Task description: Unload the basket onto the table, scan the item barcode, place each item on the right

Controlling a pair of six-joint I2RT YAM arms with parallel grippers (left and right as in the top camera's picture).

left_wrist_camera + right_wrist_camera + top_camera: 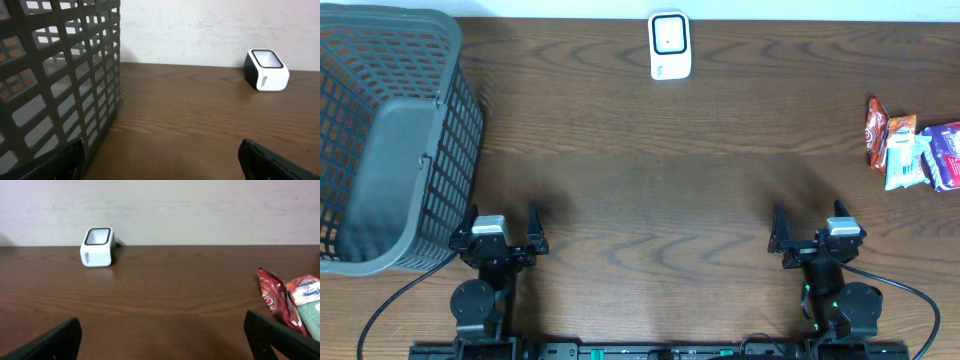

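Left gripper [504,212] and right gripper [808,214]: jaws wide open, empty. Packets [905,152] lie far right, well apart from right gripper, outside its jaws. Right wrist shows packets; left wrist shows basket [60,75], scanner [266,70].

There is one table [650,180]. On it stand one gray basket [390,140] and one white scanner [670,45]. Three snack packets lie together: one red packet [876,128], one white packet [902,160] and one purple packet [946,155]. There are two grippers, the left gripper [505,226] and the right gripper [808,226].
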